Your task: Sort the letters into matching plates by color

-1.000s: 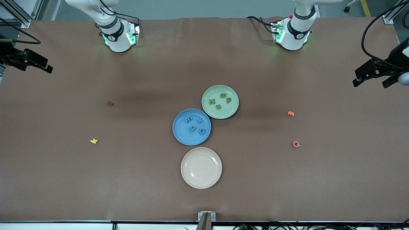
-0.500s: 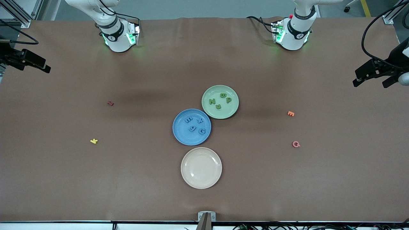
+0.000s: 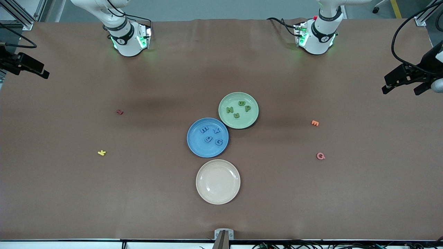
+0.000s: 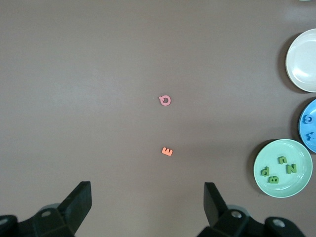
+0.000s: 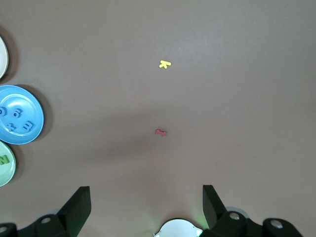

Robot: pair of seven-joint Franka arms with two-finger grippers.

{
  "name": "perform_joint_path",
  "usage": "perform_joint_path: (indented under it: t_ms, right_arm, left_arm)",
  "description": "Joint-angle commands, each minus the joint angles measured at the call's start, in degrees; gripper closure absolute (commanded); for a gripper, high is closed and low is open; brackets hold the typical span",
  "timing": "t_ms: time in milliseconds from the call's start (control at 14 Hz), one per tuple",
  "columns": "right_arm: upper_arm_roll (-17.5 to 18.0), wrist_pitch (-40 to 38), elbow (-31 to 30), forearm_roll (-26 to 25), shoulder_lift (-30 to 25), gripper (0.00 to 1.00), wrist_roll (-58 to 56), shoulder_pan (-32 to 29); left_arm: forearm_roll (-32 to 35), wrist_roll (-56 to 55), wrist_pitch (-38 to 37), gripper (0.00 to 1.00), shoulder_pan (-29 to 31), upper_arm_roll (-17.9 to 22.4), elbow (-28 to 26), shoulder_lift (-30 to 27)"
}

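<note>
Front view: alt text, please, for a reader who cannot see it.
Four blue letters lie in the blue plate and four green letters in the green plate; the cream plate holds nothing. Left gripper and right gripper hang open at the table's ends.

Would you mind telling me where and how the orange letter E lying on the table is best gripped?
The orange letter E lies flat and alone on the bare table, toward the left arm's end. Probably best to come straight down from above with the open left gripper and pinch across its narrow outer edges; flat as it lies, a sideways approach looks poor.
</note>
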Motion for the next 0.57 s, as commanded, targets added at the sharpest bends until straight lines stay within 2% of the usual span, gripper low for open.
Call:
perform_joint_path:
  t_ms: [0, 500]
  right_arm:
    - [0.5, 0.8, -0.9, -1.0, -1.5, 0.00, -3.3, -0.6]
    - [0.8, 0.9, -0.9, -0.2, -1.6, 0.00, -3.4, -0.4]
  left_arm:
    - [1.0, -0.2, -0.7, 0.00, -0.1, 0.0, 0.3, -0.2]
    - [1.0, -0.2, -0.8, 0.00, -0.1, 0.1, 0.3, -0.1]
